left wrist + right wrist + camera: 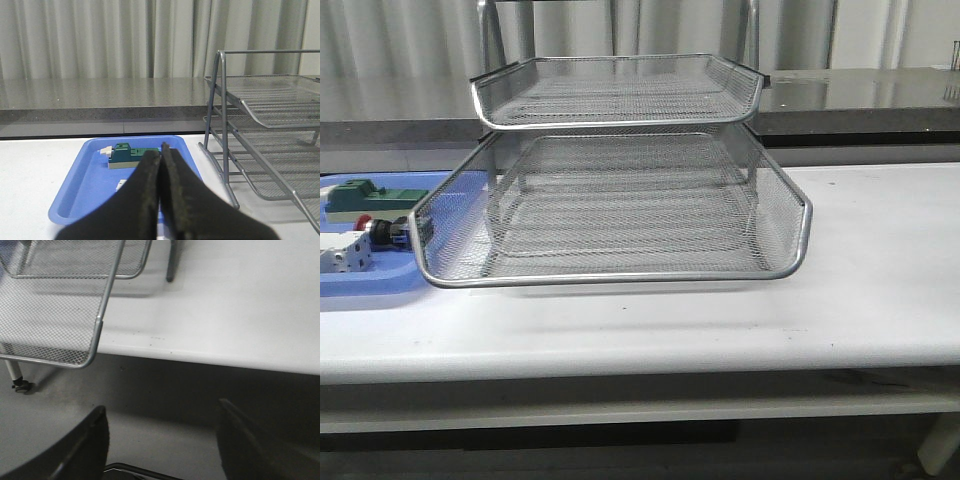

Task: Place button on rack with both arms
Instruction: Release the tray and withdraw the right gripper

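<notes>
**Silver rack mid-table, button in blue tray, both claws free**

Silver wire rack (620, 200) sits on the white table (880, 280), two tiers visible in front view, both tiers holding nothing. Blue tray (370, 275) lies just beside the rack's left edge. In it: green block (365, 197), white block (342, 253), and the button (382, 231), lying on its side, red cap toward the white block, touching or nearly touching the rack's lower rim; cannot tell which.

Left claw (160, 155) is clenched, fingers (145, 195) pressed together with nothing between them. It is held high and level, short of the tray, the green block well beyond the tips. Rack stands off to the side of this claw, apart from it. Button not visible in this view.

Right claw (160, 415) is released, fingers (90, 440) wide apart, holding nothing. It hangs off the table's front edge, floor under it. Rack's lower tier corner lies ahead and to one side, well apart from the tips.

Neither arm shows in front view.
</notes>
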`<action>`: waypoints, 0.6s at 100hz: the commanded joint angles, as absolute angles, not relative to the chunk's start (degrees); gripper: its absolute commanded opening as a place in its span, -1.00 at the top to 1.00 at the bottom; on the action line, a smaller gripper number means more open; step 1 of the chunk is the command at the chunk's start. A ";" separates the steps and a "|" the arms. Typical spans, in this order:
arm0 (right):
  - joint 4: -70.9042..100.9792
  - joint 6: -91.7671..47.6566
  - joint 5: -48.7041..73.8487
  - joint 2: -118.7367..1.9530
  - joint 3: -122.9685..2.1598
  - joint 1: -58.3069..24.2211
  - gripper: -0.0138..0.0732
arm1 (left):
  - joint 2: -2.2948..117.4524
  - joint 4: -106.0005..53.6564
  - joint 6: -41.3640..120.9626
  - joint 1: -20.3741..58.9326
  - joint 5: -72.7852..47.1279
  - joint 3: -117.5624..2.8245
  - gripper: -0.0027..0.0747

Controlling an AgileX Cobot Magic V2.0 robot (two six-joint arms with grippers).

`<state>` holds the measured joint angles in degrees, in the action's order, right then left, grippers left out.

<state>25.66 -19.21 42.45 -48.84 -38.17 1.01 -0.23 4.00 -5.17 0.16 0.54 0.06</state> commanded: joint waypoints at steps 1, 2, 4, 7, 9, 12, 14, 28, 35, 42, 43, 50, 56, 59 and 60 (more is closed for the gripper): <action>23.19 -16.44 43.95 -45.71 -42.02 2.56 -0.39 | -2.16 3.57 -5.80 0.00 5.29 2.70 0.98; 22.89 -16.19 44.24 -45.47 -42.42 2.62 -0.39 | -2.16 3.57 -5.80 0.00 5.29 2.70 0.98; 22.45 -15.87 44.72 -44.87 -42.95 2.62 -0.39 | -2.16 3.57 -5.80 0.00 5.29 2.70 0.98; 21.65 -15.35 45.44 -44.11 -43.86 2.62 -0.39 | -2.16 3.57 -5.80 0.00 5.29 2.70 0.98; 21.20 -15.14 45.76 -43.70 -44.40 2.62 -0.39 | -2.16 3.57 -5.80 0.00 5.29 2.70 0.98; 20.83 -14.84 46.53 -43.22 -44.95 2.62 -0.39 | -2.16 3.57 -5.80 0.00 5.29 2.70 0.98; 20.51 -14.67 47.22 -43.08 -45.47 2.62 -0.39 | -2.16 3.57 -5.80 0.00 5.29 2.70 0.98; 17.30 -13.30 51.97 -42.67 -48.60 2.62 -0.39 | -2.16 3.57 -5.80 0.00 5.29 2.70 0.98; 14.94 -11.41 53.19 -42.67 -49.28 2.62 -0.38 | -2.16 3.57 -5.80 0.00 5.29 2.70 0.98; 12.83 -9.70 53.48 -42.67 -49.67 2.56 -0.38 | -2.16 3.57 -5.80 0.00 5.29 2.70 0.98; 12.60 -9.55 53.48 -42.67 -49.66 2.56 -0.38 | -2.16 3.57 -5.80 0.00 5.29 2.70 0.98; 11.23 -8.83 53.43 -42.67 -49.66 2.28 -0.36 | -2.16 3.57 -5.80 0.00 5.29 2.70 0.98; 10.91 -8.67 53.43 -42.67 -49.66 1.47 -0.25 | -2.16 3.57 -5.80 0.00 5.29 2.70 0.98; 10.87 -8.67 53.43 -42.67 -49.66 0.91 -0.16 | -2.16 3.57 -5.80 0.00 5.29 2.70 0.98; 10.77 -8.67 53.43 -42.67 -49.66 0.74 -0.14 | -2.16 3.57 -5.80 0.00 5.29 2.70 0.98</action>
<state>11.08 -9.18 55.71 -42.98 -47.65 1.87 -0.23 4.00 -5.17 0.16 0.54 0.06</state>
